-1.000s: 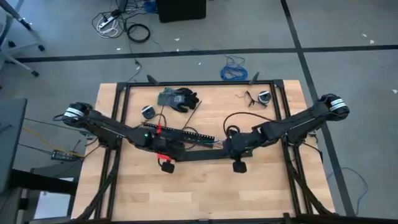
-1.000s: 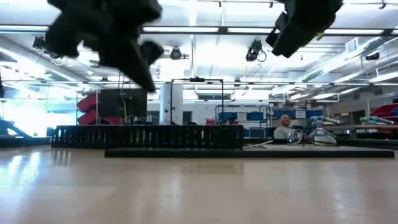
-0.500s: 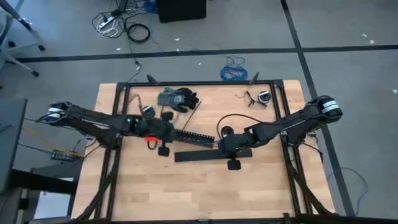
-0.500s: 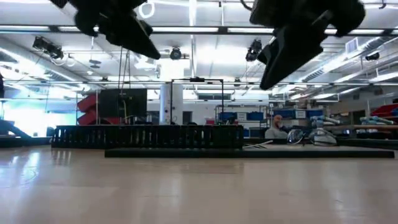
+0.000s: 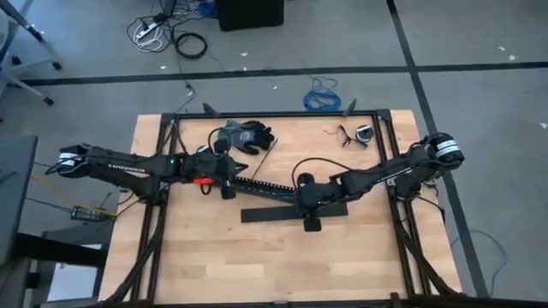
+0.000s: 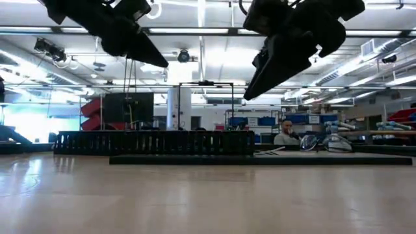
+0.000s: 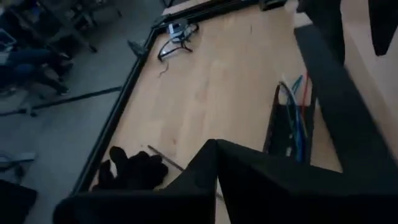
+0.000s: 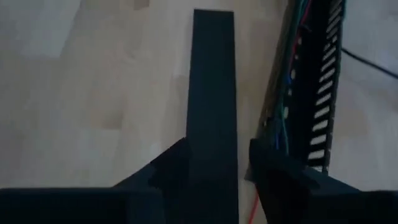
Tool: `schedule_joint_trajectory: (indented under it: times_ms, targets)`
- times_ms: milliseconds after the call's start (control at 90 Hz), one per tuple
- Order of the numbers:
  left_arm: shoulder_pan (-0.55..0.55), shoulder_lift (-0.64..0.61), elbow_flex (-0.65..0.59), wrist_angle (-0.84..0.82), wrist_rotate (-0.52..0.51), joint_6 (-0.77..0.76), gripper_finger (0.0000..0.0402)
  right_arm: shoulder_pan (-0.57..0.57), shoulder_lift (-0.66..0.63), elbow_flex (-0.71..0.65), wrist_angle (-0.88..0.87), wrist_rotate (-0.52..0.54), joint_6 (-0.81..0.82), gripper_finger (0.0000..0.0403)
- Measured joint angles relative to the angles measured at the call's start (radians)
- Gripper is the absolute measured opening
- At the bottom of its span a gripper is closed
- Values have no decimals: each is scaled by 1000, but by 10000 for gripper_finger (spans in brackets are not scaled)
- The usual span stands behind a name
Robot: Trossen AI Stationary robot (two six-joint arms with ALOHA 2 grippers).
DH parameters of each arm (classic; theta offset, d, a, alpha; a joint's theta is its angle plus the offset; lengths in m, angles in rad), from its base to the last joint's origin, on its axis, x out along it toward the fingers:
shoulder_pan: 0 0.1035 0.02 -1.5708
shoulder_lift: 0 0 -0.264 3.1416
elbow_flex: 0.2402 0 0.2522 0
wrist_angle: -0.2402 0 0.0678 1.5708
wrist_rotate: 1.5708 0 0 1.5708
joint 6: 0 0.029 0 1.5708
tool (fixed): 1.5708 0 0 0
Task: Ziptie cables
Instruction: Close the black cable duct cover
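Observation:
The cables (image 7: 298,102) are thin blue, green and red wires lying in a black slotted duct (image 5: 264,186) at the table's middle, also in the right wrist view (image 8: 281,106). A flat black strip (image 8: 211,87) lies on the wood just nearer than the duct (image 5: 270,214). My left gripper (image 5: 235,176) hangs shut above the duct's left end, clear of it (image 6: 156,62). My right gripper (image 5: 297,196) hovers open over the strip's middle, one finger (image 8: 166,168) on each side of it, above the table (image 6: 252,94).
Dark gloves (image 5: 246,135) lie at the far side of the table, and a small black item with cords (image 5: 357,133) lies at the far right. A black frame (image 5: 274,112) runs round the table. A blue coiled cable (image 5: 323,96) lies on the floor beyond.
My left gripper has risen and gone toward the table's far edge, from over the strip to the duct's left end. My right gripper has gone toward the table's left edge and come down lower over the strip. Duct and strip have stayed put.

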Motion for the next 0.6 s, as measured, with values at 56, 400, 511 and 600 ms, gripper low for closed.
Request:
schedule_joint_trajectory:
  times_ms: [56,400,511,600]
  targets:
    - [0,-1,0,5,-1,3,0,1,0,0,-17,-12,24,162]
    - [1,60,0,2,14,-69,16,2,95,-4,-93,-23,127,167]
    - [5,93,-1,3,14,-84,51,-3,111,-3,-89,-24,134,181]
    - [16,121,0,24,4,-152,87,-7,112,-3,-90,-23,135,199]
